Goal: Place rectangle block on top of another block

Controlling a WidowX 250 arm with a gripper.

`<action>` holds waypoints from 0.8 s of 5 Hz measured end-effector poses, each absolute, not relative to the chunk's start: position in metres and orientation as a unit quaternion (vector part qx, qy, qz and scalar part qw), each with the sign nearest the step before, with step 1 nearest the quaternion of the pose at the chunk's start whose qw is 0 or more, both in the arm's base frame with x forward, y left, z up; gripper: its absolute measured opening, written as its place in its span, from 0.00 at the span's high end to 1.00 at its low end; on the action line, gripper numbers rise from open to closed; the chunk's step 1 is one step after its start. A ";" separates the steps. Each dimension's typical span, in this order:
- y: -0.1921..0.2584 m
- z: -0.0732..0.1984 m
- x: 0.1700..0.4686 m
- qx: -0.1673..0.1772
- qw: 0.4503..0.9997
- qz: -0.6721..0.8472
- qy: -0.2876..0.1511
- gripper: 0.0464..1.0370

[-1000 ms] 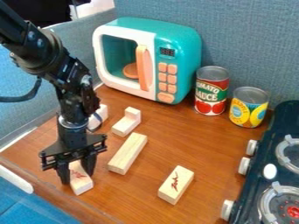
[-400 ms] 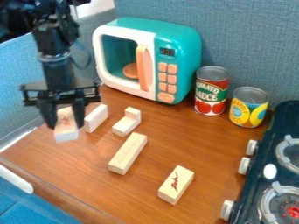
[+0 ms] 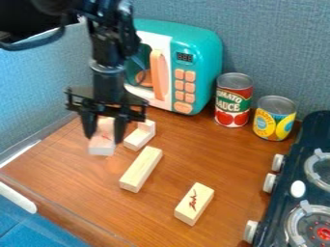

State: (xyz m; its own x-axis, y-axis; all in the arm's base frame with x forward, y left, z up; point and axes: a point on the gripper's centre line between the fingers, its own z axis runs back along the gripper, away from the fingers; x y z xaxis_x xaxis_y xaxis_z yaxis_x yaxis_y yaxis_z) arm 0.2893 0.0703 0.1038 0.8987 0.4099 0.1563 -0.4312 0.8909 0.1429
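A brown wooden tabletop (image 3: 213, 154) stands against blue-grey fabric panels (image 3: 270, 38). Over its left part in the view, the black pincer (image 3: 103, 134) hangs, pinching a pale rectangular block (image 3: 101, 144) marked in red. Just beside it is an L-shaped block (image 3: 140, 136); a long block (image 3: 140, 170) and a marked block (image 3: 194, 204) lie nearer the camera. Behind are a teal toy microwave (image 3: 199, 46) and two cans (image 3: 233, 100), with a dark stove (image 3: 274, 193) at the right.

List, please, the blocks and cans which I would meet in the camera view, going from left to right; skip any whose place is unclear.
Block held in the end effector → long plain block → block with dark writing → red tomato can → yellow can.
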 end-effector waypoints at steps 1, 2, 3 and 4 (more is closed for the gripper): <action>0.054 0.094 0.298 0.084 0.977 0.185 -0.059 0.51; 0.048 0.079 0.304 0.064 0.982 0.170 -0.051 0.51; 0.045 0.068 0.308 0.055 0.987 0.143 -0.044 0.51; 0.045 0.052 0.315 0.054 0.990 0.125 -0.029 0.51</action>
